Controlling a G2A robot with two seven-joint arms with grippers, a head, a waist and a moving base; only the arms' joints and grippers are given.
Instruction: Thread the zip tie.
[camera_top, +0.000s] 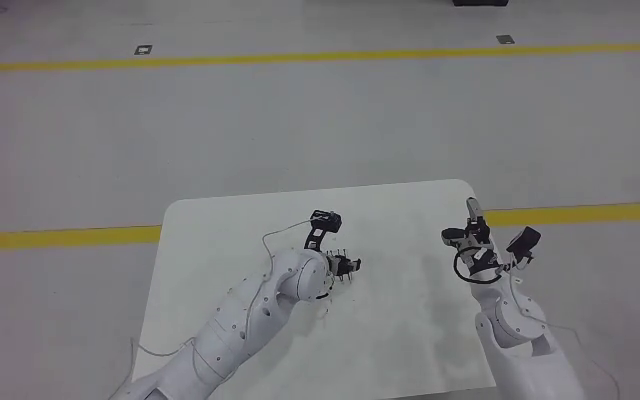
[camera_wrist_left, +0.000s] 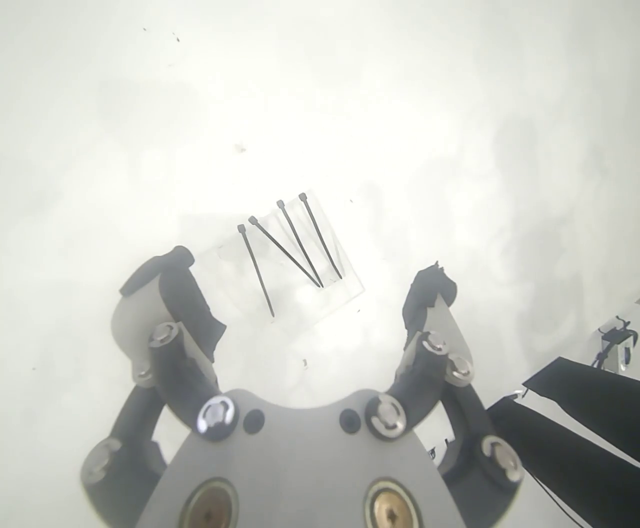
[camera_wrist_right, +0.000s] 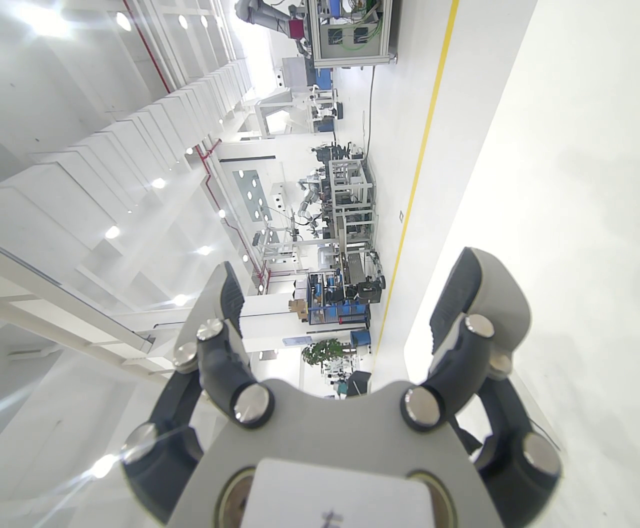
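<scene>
Black zip ties (camera_wrist_left: 290, 250), four, on clear sheet (camera_wrist_left: 345, 295) on white desk (camera_wrist_left: 450, 150)
Untouched, seen through the gap of the spread left fingers (camera_wrist_left: 172, 285); right fingers (camera_wrist_right: 450, 295) also spread, empty

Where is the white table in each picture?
Top view: the table fills the lower middle of the picture.
Left wrist view: the table is the white ground beneath the open left end effector, carrying the zip ties.
Right wrist view: the table seems to be the bright surface beside the right end effector.
Shared landmark: the far yellow floor line, top and right wrist views.
</scene>
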